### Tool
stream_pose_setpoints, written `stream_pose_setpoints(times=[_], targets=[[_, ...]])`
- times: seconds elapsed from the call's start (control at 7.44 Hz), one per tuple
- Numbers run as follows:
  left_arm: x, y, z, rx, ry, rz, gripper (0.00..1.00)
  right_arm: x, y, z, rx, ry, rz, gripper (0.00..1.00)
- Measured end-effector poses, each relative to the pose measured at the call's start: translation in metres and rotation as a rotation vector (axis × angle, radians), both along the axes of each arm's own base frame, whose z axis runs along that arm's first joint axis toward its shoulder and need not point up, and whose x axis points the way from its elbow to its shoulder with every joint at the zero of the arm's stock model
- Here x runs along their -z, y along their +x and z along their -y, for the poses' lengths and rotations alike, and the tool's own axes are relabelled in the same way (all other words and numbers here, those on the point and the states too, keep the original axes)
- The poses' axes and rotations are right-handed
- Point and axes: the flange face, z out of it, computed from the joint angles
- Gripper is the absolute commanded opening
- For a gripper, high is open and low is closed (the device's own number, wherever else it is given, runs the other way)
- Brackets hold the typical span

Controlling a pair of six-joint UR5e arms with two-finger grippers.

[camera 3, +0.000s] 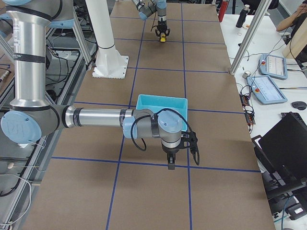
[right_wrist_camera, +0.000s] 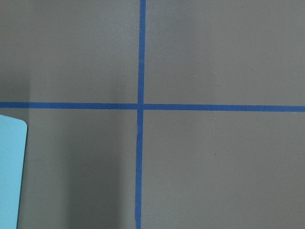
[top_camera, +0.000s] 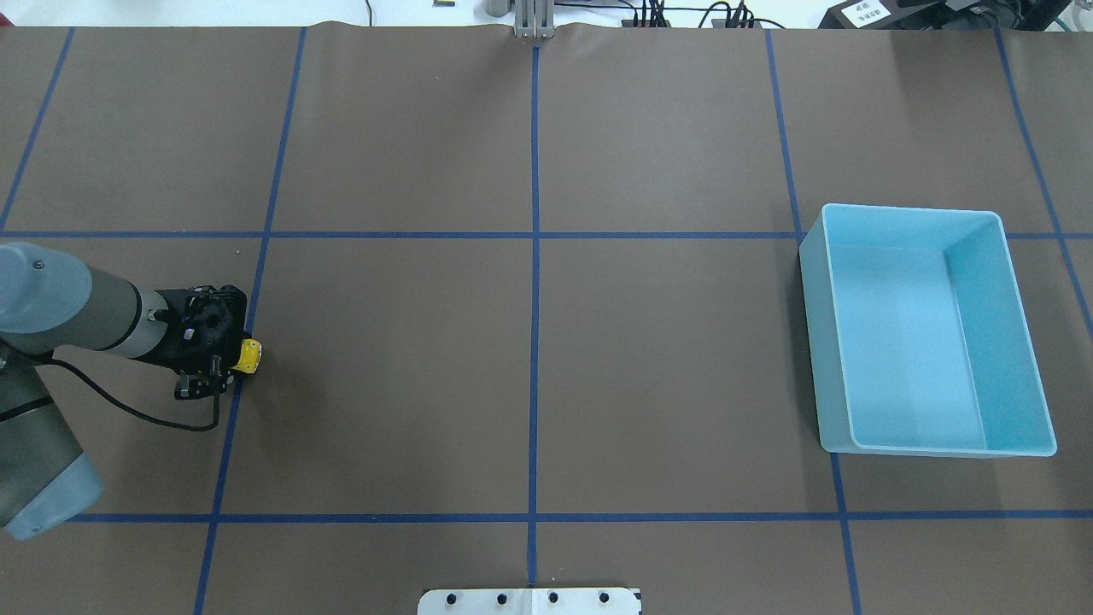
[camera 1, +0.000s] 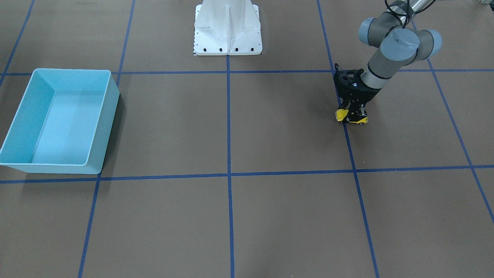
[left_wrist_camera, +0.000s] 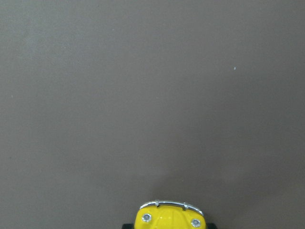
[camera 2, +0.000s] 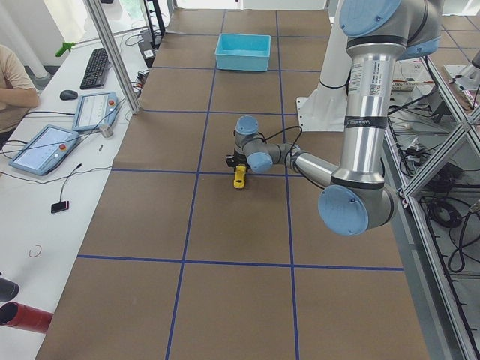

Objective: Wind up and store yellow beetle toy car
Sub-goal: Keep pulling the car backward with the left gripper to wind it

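Note:
The yellow beetle toy car (camera 1: 350, 117) sits on the brown table on my left side, right by a blue tape line. My left gripper (camera 1: 353, 113) points down over it, its fingers closed on the car's sides. In the overhead view the car (top_camera: 248, 355) sticks out from under the left gripper (top_camera: 224, 363). The left wrist view shows only the car's yellow end with chrome bumper (left_wrist_camera: 171, 217) at the bottom edge. My right gripper (camera 3: 170, 162) shows only in the exterior right view, low over the table in front of the blue bin; I cannot tell whether it is open or shut.
The open light-blue bin (top_camera: 811, 342) stands empty on my right side, far from the car; it also shows in the front view (camera 1: 110, 112) and as a corner in the right wrist view (right_wrist_camera: 12, 171). The white robot base (camera 1: 227, 27) stands at the table's middle edge.

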Motion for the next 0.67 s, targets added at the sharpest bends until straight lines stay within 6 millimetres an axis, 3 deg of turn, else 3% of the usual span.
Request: stream_pose_setpoints(times=[0.67], targets=[[-0.024,-0.015,0.002,-0.001,-0.01,-0.022,0.03,0.0,0.001,-0.001,-0.003,-0.001,0.001,1.0]])
